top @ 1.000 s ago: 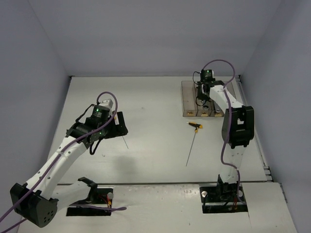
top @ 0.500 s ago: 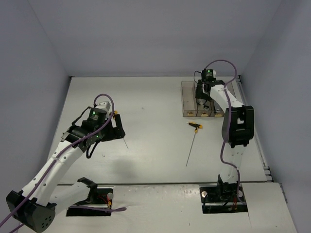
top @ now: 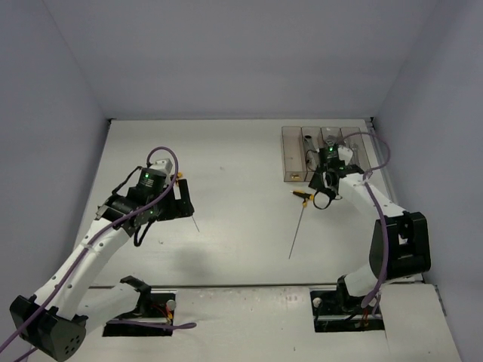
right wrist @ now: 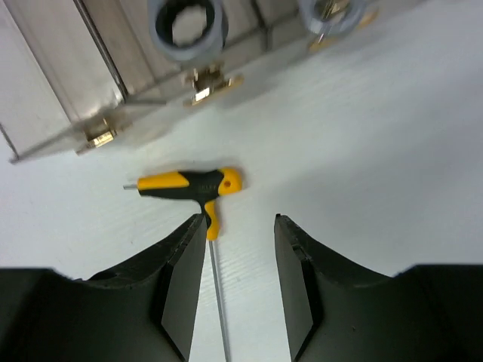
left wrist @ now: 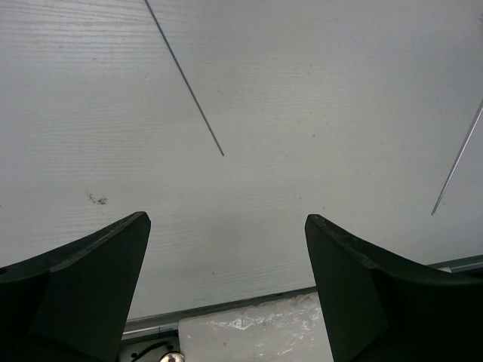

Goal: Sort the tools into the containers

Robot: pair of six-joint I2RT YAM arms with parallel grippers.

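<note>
One T-handle driver lies handle toward bins, rod nearward; left gripper's and right gripper's jaws spread.

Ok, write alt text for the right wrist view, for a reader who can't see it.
The open right end effector hangs over a yellow-and-black T-handle driver lying on the white table, its thin rod running back between the fingers. Beyond it stand the near ends of clear plastic bins, one holding a grey ring-ended tool.
</note>
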